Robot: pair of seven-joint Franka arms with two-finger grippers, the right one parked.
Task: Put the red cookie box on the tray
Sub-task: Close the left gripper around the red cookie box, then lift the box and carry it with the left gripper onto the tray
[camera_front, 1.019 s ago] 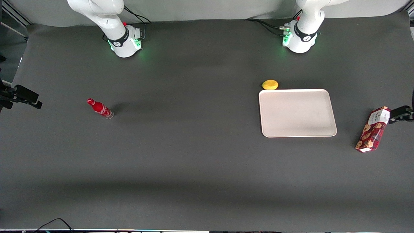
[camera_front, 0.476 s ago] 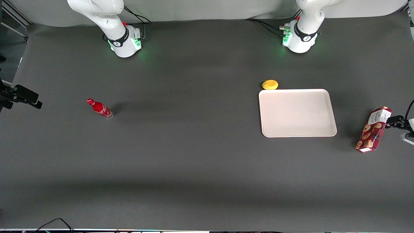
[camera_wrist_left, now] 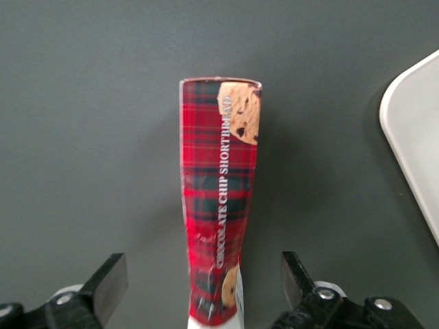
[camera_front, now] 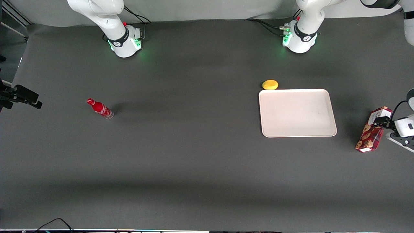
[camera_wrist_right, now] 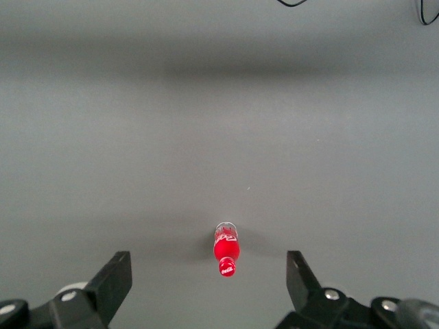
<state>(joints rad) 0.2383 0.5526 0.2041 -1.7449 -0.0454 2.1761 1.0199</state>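
Observation:
The red cookie box (camera_front: 368,137) lies on the dark table near the working arm's end, apart from the tray (camera_front: 297,113). It is a long tartan carton with cookie prints and a white label end. My left gripper (camera_front: 380,123) hovers over the box's end that is farther from the front camera. In the left wrist view the gripper (camera_wrist_left: 204,284) is open. One finger (camera_wrist_left: 110,284) stands on each side of the box (camera_wrist_left: 219,185), with a gap on both sides. The cream-white tray is bare, and its rounded corner (camera_wrist_left: 415,137) shows in the left wrist view.
A yellow lemon-like fruit (camera_front: 269,84) lies against the tray's edge that is farther from the front camera. A small red bottle (camera_front: 99,108) lies toward the parked arm's end and shows in the right wrist view (camera_wrist_right: 226,250). Both arm bases stand along the back edge.
My left gripper has moved in from the table's end, from beside the box to over its end. The box, tray, fruit and bottle have not moved.

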